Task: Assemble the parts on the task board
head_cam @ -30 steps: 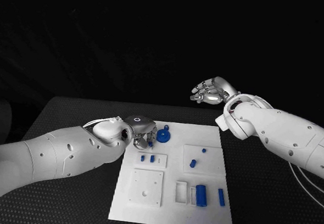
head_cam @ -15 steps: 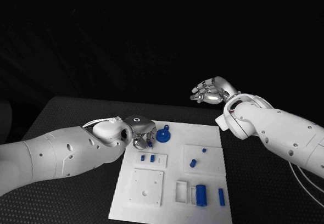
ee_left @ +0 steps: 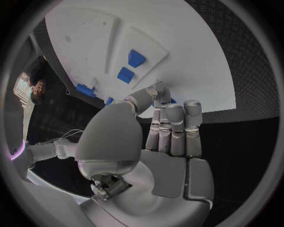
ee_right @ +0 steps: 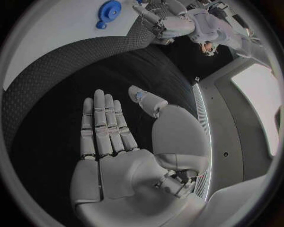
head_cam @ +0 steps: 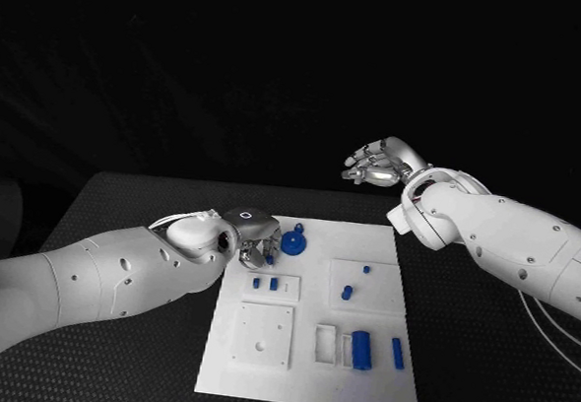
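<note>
The white task board (head_cam: 371,382) lies in the middle of the black table. A blue gear (head_cam: 292,244) with a short peg stands near its far left corner, also seen as the gear (ee_right: 109,9). My left hand (head_cam: 250,230) hovers low just left of the gear, fingers bent and close together, thumb tip brought to the fingertips (ee_left: 163,108). A bit of blue (ee_left: 172,100) peeks out behind them; whether it is held is hidden. My right hand (head_cam: 379,164) is raised beyond the board's far edge, fingers close together, palm (ee_right: 118,170) empty.
Two small blue pieces (head_cam: 264,283) sit in a raised holder, also the pieces (ee_left: 131,65). More blue parts lie mid-board (head_cam: 347,292) and at the near right: a cylinder (head_cam: 360,350) and a bar (head_cam: 397,353). A white plate with holes (head_cam: 263,335) is at the near left.
</note>
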